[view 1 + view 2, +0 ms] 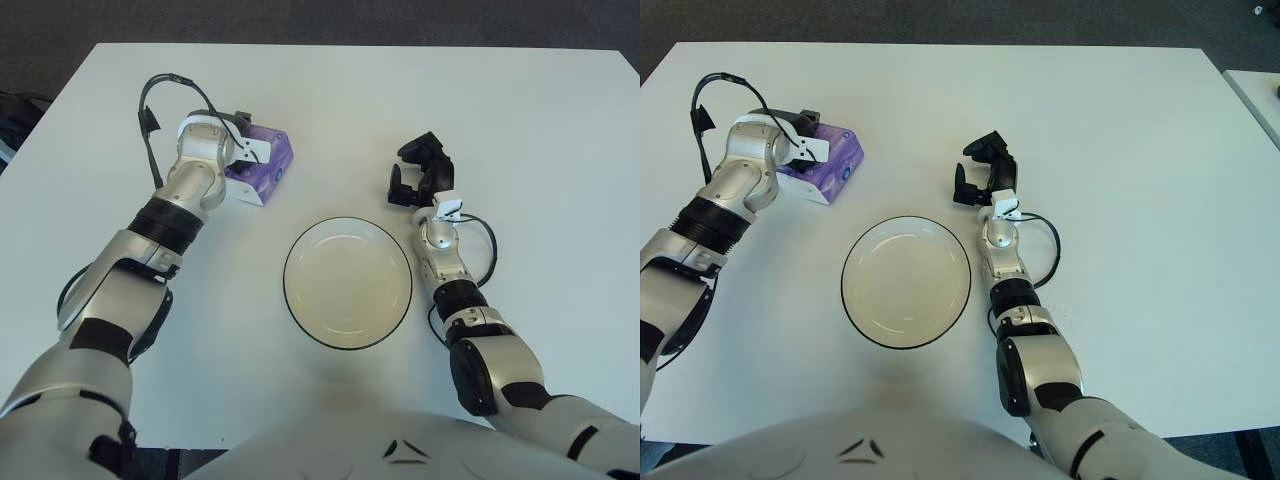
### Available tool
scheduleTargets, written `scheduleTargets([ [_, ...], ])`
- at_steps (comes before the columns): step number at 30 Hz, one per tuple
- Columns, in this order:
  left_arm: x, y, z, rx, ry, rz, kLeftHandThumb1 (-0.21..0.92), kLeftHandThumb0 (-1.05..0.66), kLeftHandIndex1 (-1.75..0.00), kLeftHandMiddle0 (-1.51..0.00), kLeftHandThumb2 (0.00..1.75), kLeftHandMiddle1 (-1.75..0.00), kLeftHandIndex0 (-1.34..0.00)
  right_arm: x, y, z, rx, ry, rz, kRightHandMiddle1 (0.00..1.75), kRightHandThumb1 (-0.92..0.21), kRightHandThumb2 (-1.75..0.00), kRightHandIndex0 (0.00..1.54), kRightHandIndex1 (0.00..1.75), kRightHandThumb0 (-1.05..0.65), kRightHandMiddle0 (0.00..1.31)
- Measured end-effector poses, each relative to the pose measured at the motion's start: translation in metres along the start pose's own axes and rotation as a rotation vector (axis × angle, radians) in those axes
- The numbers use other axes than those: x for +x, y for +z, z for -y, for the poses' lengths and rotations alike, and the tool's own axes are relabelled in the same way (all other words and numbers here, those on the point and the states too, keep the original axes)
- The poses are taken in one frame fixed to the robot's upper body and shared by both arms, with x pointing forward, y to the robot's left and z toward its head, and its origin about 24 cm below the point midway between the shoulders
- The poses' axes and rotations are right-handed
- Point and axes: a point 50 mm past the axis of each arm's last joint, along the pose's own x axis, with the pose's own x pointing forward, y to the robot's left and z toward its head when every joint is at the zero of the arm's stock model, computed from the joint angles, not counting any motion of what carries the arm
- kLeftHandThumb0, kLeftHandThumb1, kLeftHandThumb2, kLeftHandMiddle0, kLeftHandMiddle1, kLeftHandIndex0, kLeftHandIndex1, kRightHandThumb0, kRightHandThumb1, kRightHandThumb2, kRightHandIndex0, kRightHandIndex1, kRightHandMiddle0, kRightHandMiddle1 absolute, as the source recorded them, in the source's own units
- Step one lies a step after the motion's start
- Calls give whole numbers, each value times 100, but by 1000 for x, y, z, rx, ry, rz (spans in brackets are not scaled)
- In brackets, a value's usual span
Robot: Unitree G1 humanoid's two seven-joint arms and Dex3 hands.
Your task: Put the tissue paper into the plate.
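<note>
A purple tissue pack (266, 160) lies on the white table at the back left. My left hand (238, 128) reaches over its far side with the fingers wrapped on it; the silver wrist hides most of them. The empty round plate (296, 240), cream with a dark rim, sits in the middle of the table, to the right of and nearer than the pack. My right hand (420, 172) shows just right of the plate's far edge, its dark fingers loosely spread and holding nothing.
The white table (520, 110) stretches wide to the right and at the back. A black cable (160, 90) loops off my left wrist. Dark floor lies beyond the table's far edge.
</note>
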Motion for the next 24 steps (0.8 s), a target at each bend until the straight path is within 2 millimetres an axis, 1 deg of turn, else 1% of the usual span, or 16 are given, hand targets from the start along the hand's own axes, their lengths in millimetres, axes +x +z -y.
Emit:
scheduleTargets([
  [7,3,-7,1,-2,58,-69,92,-105,0,-58,124,-7,0,0,0,1,2,-2,1,157,-17,-143,74,175,-1,57],
  [16,5,-8,3,-3,98,-98,92,-105,0,-53,123,-4,0,0,0,1,2,0,1,156,-19,-141,73,175,-1,56],
  [24,3,-5,0,1,127,-87,92,-105,0,-58,126,-5,0,0,0,1,1,0,1,155,-20,-140,72,175,-1,57],
])
